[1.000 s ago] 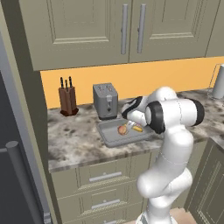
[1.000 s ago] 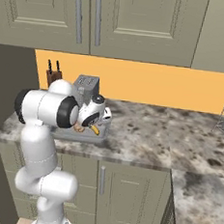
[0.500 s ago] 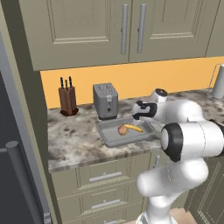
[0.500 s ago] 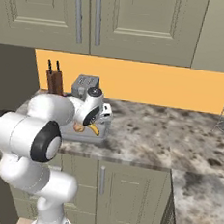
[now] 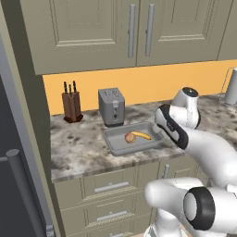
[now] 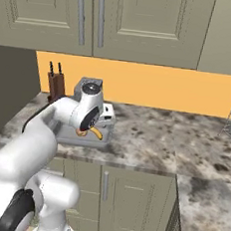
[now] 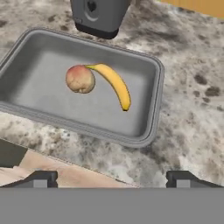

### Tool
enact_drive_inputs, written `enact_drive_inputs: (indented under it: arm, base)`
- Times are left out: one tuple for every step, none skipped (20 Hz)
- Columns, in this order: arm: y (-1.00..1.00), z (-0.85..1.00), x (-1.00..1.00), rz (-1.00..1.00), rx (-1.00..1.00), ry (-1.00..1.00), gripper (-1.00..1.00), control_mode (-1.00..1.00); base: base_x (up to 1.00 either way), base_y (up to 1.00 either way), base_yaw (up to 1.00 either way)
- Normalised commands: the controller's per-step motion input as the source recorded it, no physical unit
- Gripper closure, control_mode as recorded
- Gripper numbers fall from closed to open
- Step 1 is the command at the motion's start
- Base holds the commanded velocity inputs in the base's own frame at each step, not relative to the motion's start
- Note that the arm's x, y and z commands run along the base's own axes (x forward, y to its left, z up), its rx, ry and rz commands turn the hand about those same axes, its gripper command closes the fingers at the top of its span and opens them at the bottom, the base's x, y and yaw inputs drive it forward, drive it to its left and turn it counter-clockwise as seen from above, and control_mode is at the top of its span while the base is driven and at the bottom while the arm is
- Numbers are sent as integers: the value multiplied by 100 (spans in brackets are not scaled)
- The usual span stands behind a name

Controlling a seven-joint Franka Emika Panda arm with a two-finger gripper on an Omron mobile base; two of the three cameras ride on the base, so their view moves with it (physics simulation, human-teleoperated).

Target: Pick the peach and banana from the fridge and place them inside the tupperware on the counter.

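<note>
The grey tupperware (image 7: pixel 154 103) stands on the marble counter (image 7: pixel 192 105) in front of the toaster. Inside it, the orange-red peach (image 7: pixel 80 78) lies touching the stem end of the yellow banana (image 7: pixel 114 83). My gripper (image 7: pixel 112 181) hangs open and holds nothing, drawn back over the counter's front edge, apart from the tray. From the left base view the peach (image 5: pixel 130 137) and banana (image 5: pixel 141 135) lie in the tupperware (image 5: pixel 113 143), with my hand just right of it. In the right base view my arm hides much of the tupperware (image 6: pixel 68 138); the banana (image 6: pixel 97 132) peeks out.
A grey toaster (image 5: pixel 111 106) stands right behind the tray, and a knife block (image 5: pixel 71 105) stands left of it. A grey cylinder (image 5: pixel 230 88) stands at the far right of the counter. The dark fridge with its bar handle (image 5: pixel 23 194) stands at the left.
My hand has pulled back from over the tray toward the counter's front edge, and the arm has swung right. The banana and peach stay lying in the tupperware.
</note>
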Motion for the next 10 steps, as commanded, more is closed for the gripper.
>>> enact_drive_inputs:
  arm:
    - [-24, 52, -100, 0, 0, -20, -100, -100]
    - [-26, 51, -100, 0, 0, -22, -100, -100]
    - [-33, 52, -100, 0, 0, -23, -100, -100]
    - [-40, 51, -100, 0, 0, -25, -100, -100]
    - [-41, 46, -100, 0, 0, -28, -100, -100]
    - [-43, 41, -100, 0, 0, -29, -100, -100]
    - [-44, 37, -100, 0, 0, -31, -100, -100]
    - [-46, 37, -100, 0, 0, -31, -100, -100]
    - [-46, 41, -100, 0, 1, -30, -100, -100]
    - [-46, 45, -100, 0, 1, -27, -100, -100]
  base:
    - [0, 0, 0]
    - [0, 0, 0]
    - [0, 0, 0]
    - [0, 0, 0]
    - [0, 0, 0]
    - [0, 0, 0]
    - [0, 0, 0]
    - [0, 0, 0]
    - [0, 0, 0]
    - [0, 0, 0]
